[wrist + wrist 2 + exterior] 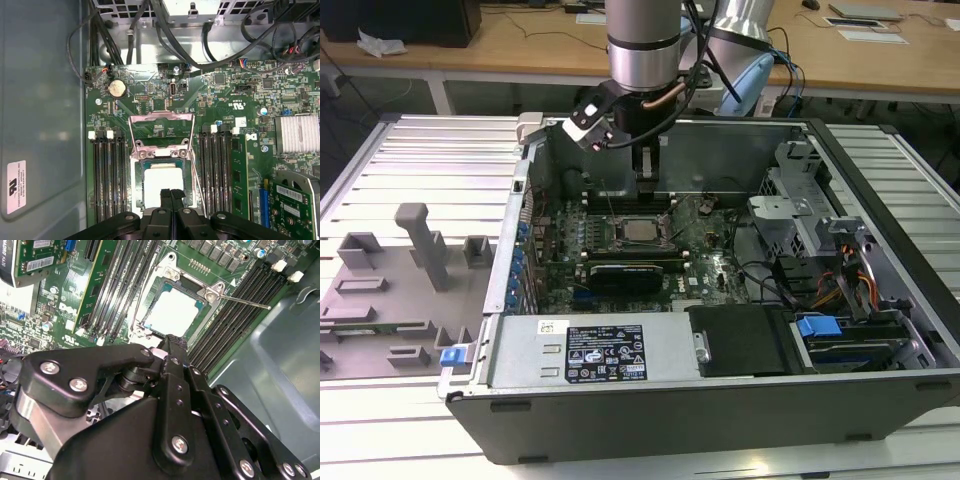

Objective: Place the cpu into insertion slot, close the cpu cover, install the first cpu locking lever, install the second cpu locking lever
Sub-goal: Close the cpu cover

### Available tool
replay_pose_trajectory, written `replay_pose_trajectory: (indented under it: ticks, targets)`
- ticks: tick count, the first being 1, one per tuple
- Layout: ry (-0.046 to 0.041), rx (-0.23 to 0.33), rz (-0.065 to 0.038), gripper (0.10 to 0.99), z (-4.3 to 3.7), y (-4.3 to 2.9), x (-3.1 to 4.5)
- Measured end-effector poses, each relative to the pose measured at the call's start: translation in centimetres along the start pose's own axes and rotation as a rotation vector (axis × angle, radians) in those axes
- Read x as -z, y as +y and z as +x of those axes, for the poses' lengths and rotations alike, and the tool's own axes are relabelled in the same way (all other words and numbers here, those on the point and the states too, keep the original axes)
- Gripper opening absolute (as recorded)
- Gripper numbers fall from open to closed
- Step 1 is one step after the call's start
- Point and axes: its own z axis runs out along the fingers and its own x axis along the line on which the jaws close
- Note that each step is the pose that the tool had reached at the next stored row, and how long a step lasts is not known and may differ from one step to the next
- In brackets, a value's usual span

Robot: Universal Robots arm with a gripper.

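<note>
At the exterior view's left, grey fixtures [420, 250], not touched. In the middle, gripper [647, 190] hanging low above the cpu [640, 230], fingers [165, 197] pressed together on nothing, likely for pushing, not gripping. The cpu lying flat inside the insertion slot [139, 182]; one locking lever [240, 300] sticking out free.

1. Dark grey open computer case [720, 410] sits on a ribbed silver metal counter [420, 150].
2. Grey plastic fixture blocks [420, 240] stand on the counter, at the exterior view's left of the case.
3. Inside the case: silver metal box with a black label [605, 352] by the near wall; long black rectangular card [635, 272] on the green circuit board [102, 122].
4. On the board: round silver coin cell [117, 88], finned silver heatsink [299, 132], rows of black memory slots [107, 175].
</note>
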Motion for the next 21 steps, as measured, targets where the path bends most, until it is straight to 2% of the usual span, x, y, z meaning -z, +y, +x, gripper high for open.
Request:
replay_pose_trajectory:
  ticks: [9,14,19,20,21]
  targets:
    - [-0.0002,0.000,0.000,0.106,0.00,0.07,0.00]
    - [-0.0001,0.000,0.000,0.106,0.04,1.13,-0.10]
    - [0.0000,0.000,0.002,0.106,0.14,3.44,-0.30]
    - [-0.0001,0.000,0.002,0.106,0.18,4.51,-0.39]
    - [-0.0002,0.000,0.003,0.106,0.24,6.21,-0.54]
